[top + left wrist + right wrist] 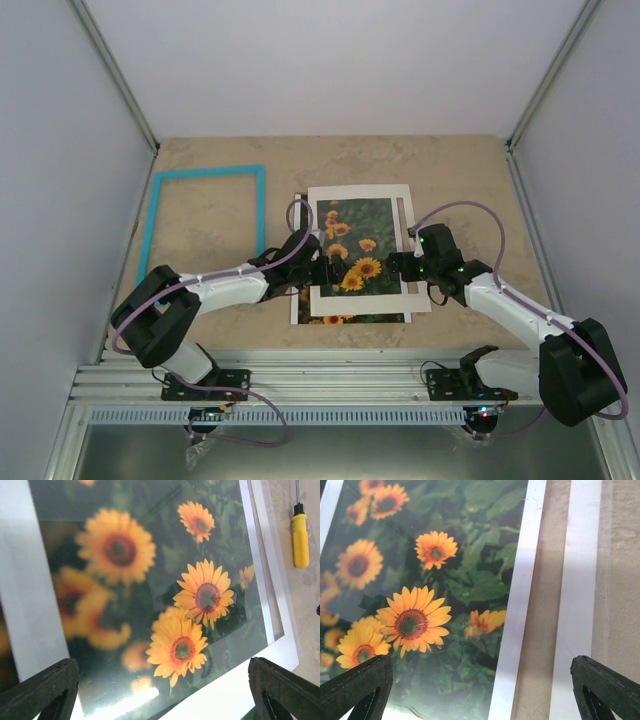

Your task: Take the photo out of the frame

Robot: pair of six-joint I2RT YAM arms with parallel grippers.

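The left hand (318, 268) and right hand (395, 265) are both hovering wide open, gripping nothing, with the photo (355, 240) lying directly beneath them, likely readying to lift it; the frame (210, 171) is sitting empty, well beyond the left hand.

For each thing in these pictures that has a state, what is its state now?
frame: empty, lying flat, apart from the photo.
photo: out of the frame, lying flat, partly under the white mat.
white mat: lying flat on the photo.
left gripper: open, holding nothing.
right gripper: open, holding nothing.
screwdriver: lying flat, not held.
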